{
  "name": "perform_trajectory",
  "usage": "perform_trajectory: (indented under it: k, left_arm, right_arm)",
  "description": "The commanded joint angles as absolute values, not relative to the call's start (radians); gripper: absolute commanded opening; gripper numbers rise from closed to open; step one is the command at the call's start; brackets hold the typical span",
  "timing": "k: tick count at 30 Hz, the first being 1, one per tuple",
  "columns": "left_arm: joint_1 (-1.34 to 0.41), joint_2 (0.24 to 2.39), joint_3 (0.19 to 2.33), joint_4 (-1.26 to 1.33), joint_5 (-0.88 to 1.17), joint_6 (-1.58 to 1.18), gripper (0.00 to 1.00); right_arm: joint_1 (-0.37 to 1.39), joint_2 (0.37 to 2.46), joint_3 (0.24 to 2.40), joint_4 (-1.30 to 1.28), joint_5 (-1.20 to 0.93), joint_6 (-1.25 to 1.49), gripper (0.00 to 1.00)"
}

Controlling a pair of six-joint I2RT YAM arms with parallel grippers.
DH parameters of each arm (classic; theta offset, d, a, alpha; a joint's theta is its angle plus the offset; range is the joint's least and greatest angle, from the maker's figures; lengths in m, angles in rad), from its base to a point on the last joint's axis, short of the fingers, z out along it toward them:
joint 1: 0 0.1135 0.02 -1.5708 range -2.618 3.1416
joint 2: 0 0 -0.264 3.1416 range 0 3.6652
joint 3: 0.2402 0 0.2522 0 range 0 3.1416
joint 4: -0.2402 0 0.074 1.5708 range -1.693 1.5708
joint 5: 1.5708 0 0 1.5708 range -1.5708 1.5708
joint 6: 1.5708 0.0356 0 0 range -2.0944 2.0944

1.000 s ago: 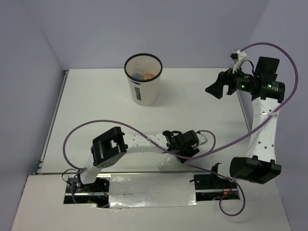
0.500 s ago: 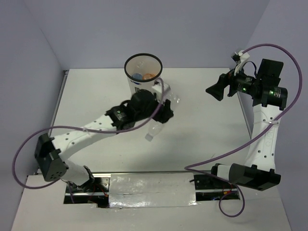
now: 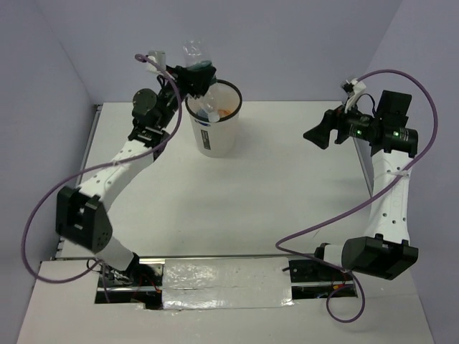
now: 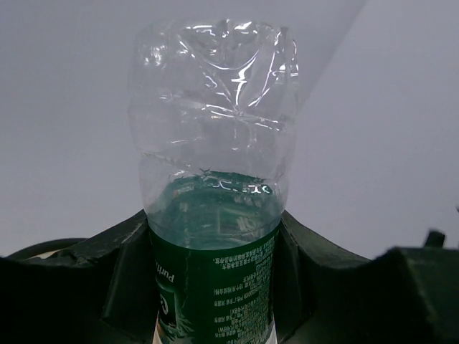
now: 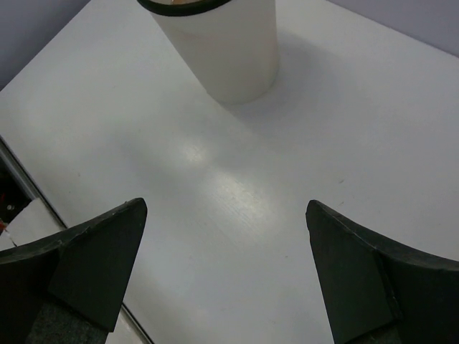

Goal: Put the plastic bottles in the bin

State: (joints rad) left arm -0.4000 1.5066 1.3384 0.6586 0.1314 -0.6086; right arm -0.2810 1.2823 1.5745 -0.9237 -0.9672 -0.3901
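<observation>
While the right gripper (image 5: 224, 209) hangs above the white table (image 3: 287, 201) with its fingers spread wide and nothing between them, the bin (image 3: 215, 136) stands upright toward the far edge, part of an orange bottle (image 3: 224, 112) showing inside. At its far-left rim, the left gripper (image 3: 193, 77) is clamped around the green label of a clear crumpled bottle (image 4: 215, 129), held base-up just above the bin's opening.
</observation>
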Motion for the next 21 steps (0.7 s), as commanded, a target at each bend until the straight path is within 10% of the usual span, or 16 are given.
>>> perform_trajectory:
  k: [1, 21]
  left_arm:
    - [-0.351, 1.653, 1.422, 0.998, 0.170, -0.816, 0.18]
    - [-0.333, 2.085, 1.727, 1.000, 0.189, -0.618, 0.31]
  right_arm:
    - [-0.268, 1.243, 1.511, -0.850, -0.997, -0.371, 1.00]
    - [-0.206, 1.267, 1.404, -0.730, -1.014, -0.321, 1.00]
